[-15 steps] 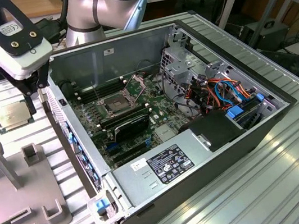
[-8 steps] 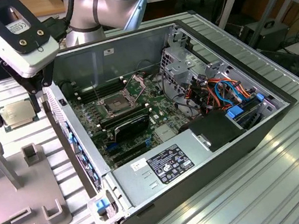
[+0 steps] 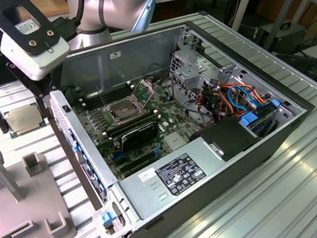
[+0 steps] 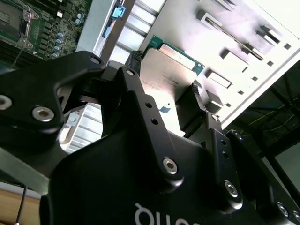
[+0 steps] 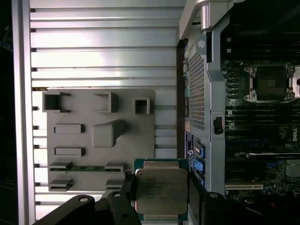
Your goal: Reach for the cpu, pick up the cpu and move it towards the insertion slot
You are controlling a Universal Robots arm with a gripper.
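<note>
The cpu (image 3: 24,120), a flat silver-beige square on a green backing, sits between the fingers of my gripper (image 3: 20,112) at the exterior view's left, just outside the open computer case. In both wrist views the black fingertips press on two opposite edges of the cpu (image 5: 161,190) (image 4: 166,77), so the gripper (image 5: 161,187) is shut on it. It seems to hang well above the ribbed table. The insertion slot (image 3: 122,109), a silver-framed socket with a dark centre, lies on the motherboard inside the case, and also appears in the first wrist view (image 5: 272,82).
A grey fixture plate (image 3: 15,202) with raised blocks lies on the ribbed metal table (image 3: 291,194) near the cpu. The case's perforated side wall (image 3: 79,149) stands between gripper and socket. Inside are memory slots, a black block (image 3: 139,133), a power supply (image 3: 174,177) and coloured cables (image 3: 233,98).
</note>
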